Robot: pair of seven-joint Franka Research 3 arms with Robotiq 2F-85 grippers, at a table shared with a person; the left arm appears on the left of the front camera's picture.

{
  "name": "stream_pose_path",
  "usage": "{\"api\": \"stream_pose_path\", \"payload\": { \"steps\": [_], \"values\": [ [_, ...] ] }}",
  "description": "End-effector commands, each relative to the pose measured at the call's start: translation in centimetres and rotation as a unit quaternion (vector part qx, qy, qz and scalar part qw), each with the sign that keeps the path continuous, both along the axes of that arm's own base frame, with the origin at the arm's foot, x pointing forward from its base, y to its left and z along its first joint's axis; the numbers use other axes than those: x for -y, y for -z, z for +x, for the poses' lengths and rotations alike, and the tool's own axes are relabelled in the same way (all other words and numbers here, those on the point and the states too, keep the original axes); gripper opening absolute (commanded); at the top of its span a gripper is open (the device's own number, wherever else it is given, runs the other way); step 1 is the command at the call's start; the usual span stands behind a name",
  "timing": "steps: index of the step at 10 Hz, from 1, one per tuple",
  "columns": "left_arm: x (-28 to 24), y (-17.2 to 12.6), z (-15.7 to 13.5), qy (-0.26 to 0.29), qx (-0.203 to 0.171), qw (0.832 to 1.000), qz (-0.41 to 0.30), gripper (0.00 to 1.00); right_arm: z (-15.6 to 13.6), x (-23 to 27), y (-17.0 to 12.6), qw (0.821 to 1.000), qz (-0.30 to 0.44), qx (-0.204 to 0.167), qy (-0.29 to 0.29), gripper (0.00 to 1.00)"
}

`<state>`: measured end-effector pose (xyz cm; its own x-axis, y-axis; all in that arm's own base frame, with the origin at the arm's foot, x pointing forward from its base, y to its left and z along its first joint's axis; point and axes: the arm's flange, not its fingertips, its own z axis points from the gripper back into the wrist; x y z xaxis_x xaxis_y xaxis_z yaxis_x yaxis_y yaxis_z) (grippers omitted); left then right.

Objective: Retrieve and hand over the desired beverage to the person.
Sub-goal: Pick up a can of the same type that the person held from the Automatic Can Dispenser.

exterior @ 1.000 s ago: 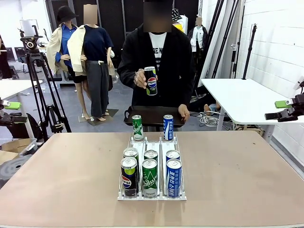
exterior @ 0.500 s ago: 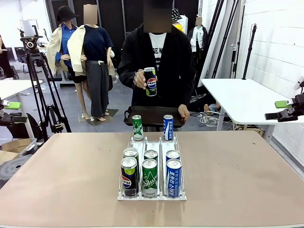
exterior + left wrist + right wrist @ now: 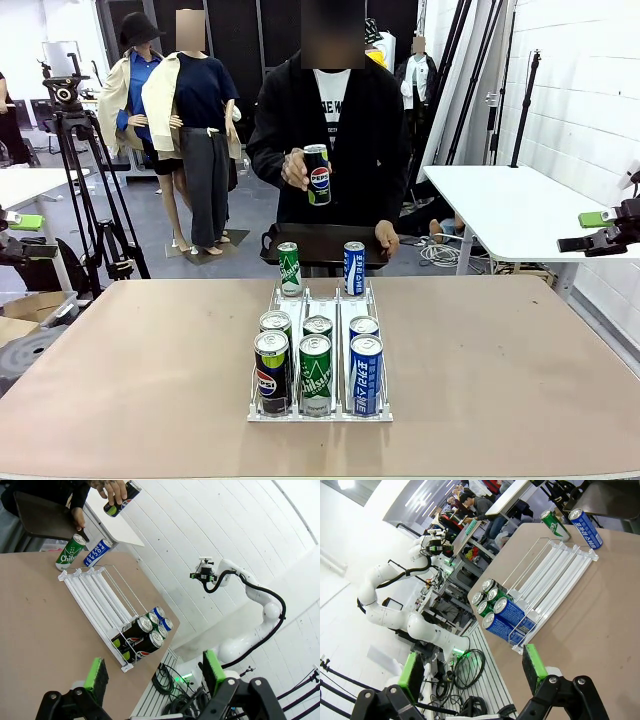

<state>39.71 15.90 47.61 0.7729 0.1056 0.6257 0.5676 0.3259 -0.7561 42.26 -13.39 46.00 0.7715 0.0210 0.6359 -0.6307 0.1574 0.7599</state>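
The person (image 3: 330, 120) stands at the far side and holds up a black Pepsi can (image 3: 318, 173) in one hand, seen also as the Pepsi can (image 3: 120, 497). On the table a white rack (image 3: 320, 300) holds two rows of cans at its near end: Pepsi (image 3: 271, 372), green (image 3: 315, 375) and blue (image 3: 366, 374) in front. My left gripper (image 3: 22, 235) hangs open off the table's left side, its pads (image 3: 96, 675) wide apart. My right gripper (image 3: 590, 230) hangs open off the right side, pads (image 3: 534, 662) apart and nothing between them.
The person's other hand holds a black tray (image 3: 325, 243) at the far edge. A green can (image 3: 289, 269) and a blue can (image 3: 354, 268) stand on the table beyond the rack. A tripod (image 3: 80, 160) stands at the back left, a white side table (image 3: 500, 200) at the right.
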Motion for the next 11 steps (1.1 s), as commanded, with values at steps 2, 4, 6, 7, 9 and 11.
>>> {"api": "stream_pose_path", "payload": {
  "steps": [2,4,6,7,9,11],
  "values": [
    [-0.21,0.10,-0.21,0.004,0.005,1.000,0.007,1.00,-0.18,-0.10,0.01,1.000,0.004,0.007,-0.001,1.00],
    [-0.21,0.10,-0.21,0.004,0.005,1.000,0.007,1.00,-0.18,-0.10,0.01,1.000,0.004,0.007,-0.001,1.00],
    [-0.21,0.10,-0.21,0.004,0.005,1.000,0.007,1.00,-0.18,-0.10,0.01,1.000,0.004,0.007,-0.001,1.00],
    [-0.21,0.10,-0.21,0.004,0.005,1.000,0.007,1.00,-0.18,-0.10,0.01,1.000,0.004,0.007,-0.001,1.00],
    [-0.21,0.10,-0.21,0.004,0.005,1.000,0.007,1.00,-0.18,-0.10,0.01,1.000,0.004,0.007,-0.001,1.00],
    [-0.21,0.10,-0.21,0.004,0.005,1.000,0.007,1.00,-0.18,-0.10,0.01,1.000,0.004,0.007,-0.001,1.00]
  ]
}}
